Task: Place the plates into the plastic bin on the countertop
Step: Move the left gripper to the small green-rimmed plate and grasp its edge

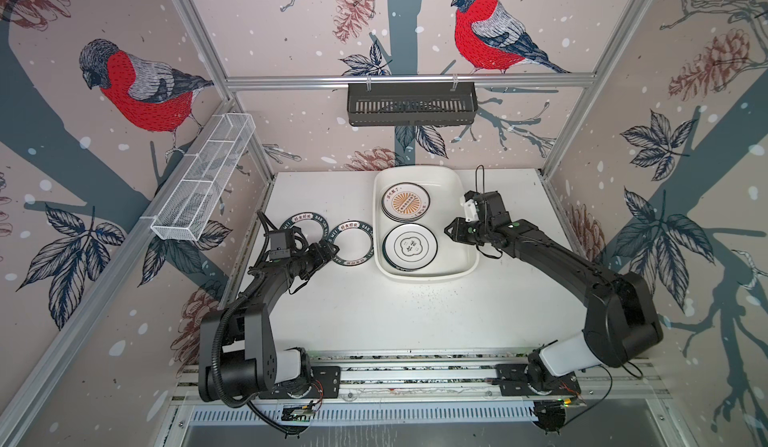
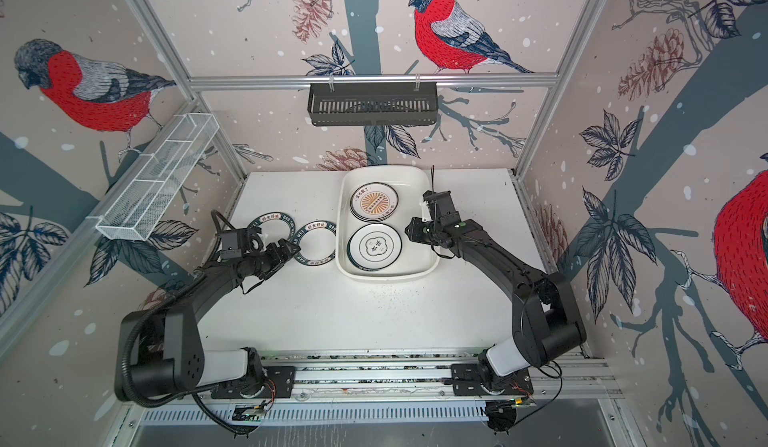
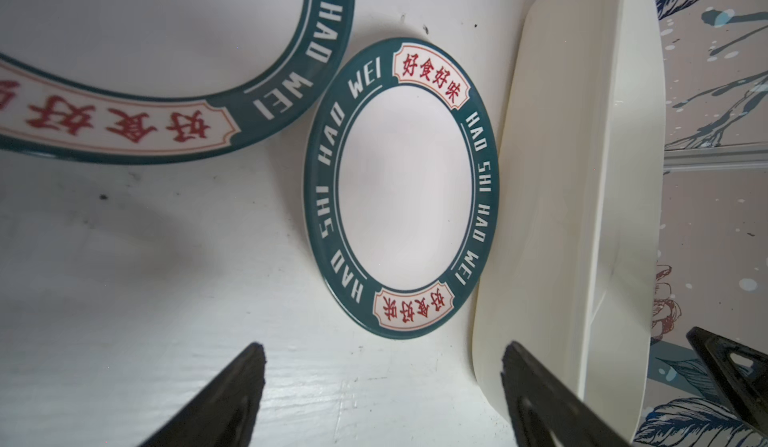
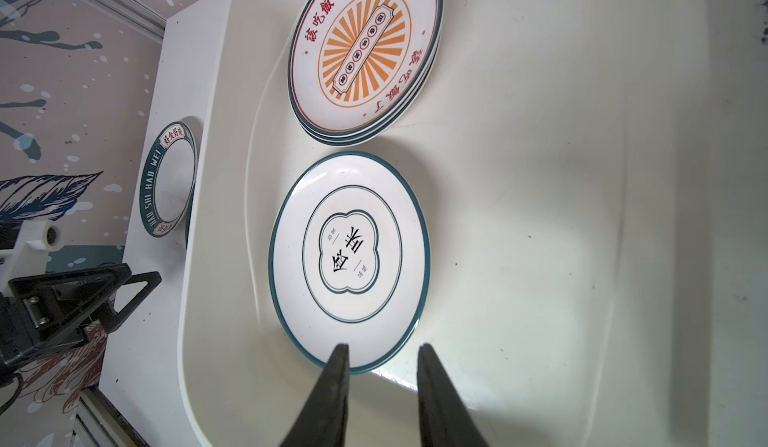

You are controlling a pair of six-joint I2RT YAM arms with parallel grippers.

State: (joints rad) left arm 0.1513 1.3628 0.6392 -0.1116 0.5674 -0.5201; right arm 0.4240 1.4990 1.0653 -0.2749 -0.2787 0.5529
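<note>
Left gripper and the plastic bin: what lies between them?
One lettered-rim plate lies flat on the countertop between the left gripper and the plastic bin; both top views show it.

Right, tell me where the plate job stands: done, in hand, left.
Done: the plastic bin holds a stack topped by the sunburst plate and, beside it, the flower-outline plate. In hand: nothing is gripped. The left gripper is open just short of the nearer lettered plate, and the right gripper is open and empty over the bin. Left: that plate and the farther lettered plate, both on the countertop.
</note>
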